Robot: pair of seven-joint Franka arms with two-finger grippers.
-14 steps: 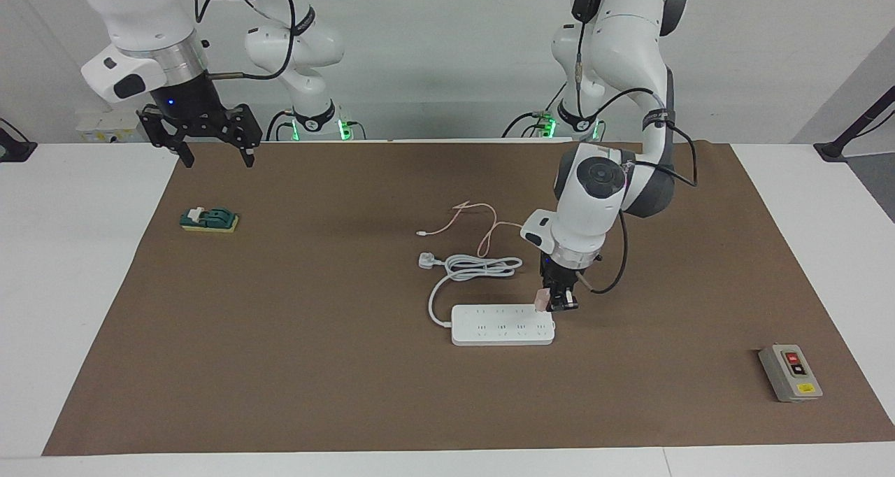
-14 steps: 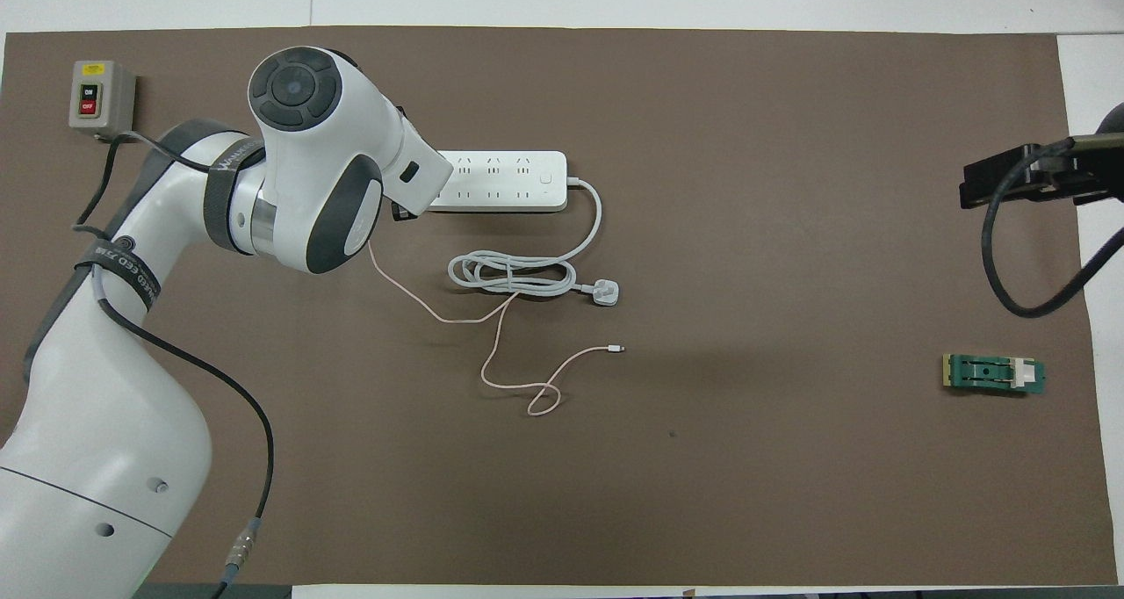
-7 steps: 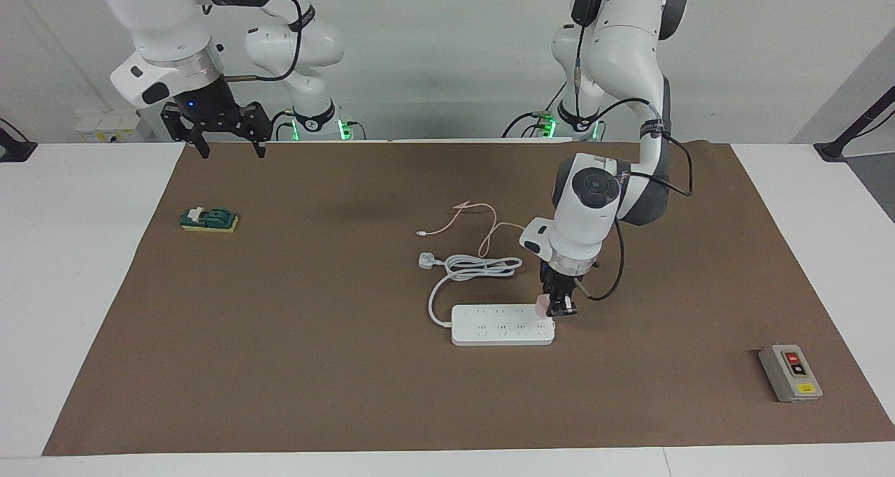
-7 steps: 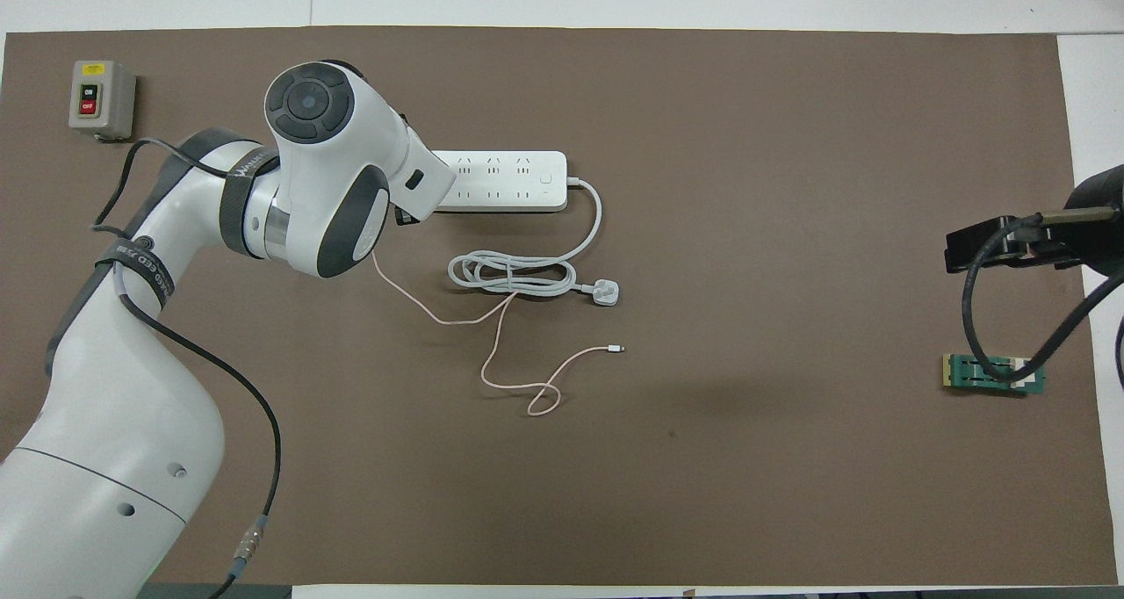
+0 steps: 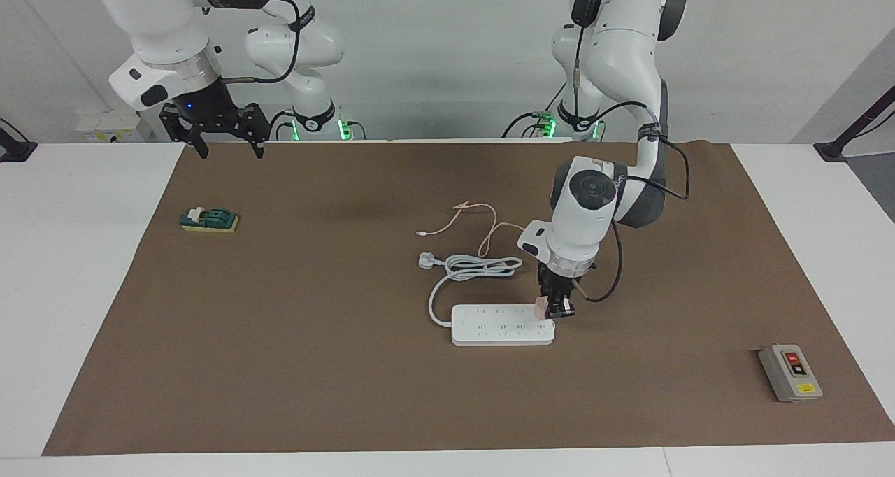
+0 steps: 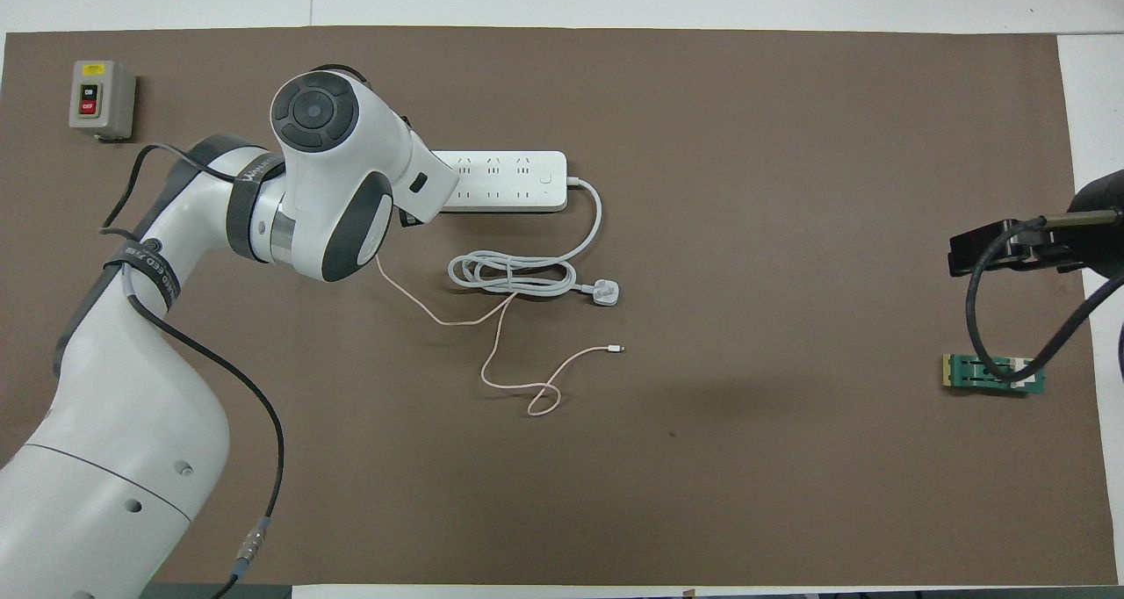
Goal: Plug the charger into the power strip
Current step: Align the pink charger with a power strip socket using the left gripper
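Over the long flat white power strip (image 5: 502, 324), at its end toward my left arm's side: my left gripper (image 5: 557, 311), fingers closed on the small pale-pink cube charger (image 5: 540, 306), pink cable (image 6: 492, 353) trailing toward me. Right gripper (image 5: 222, 148): waiting, fingers spread, holding nothing.

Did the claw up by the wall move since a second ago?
Yes. The right gripper moved toward the middle of the table and sank slightly, judged against the green switch, which stayed put.
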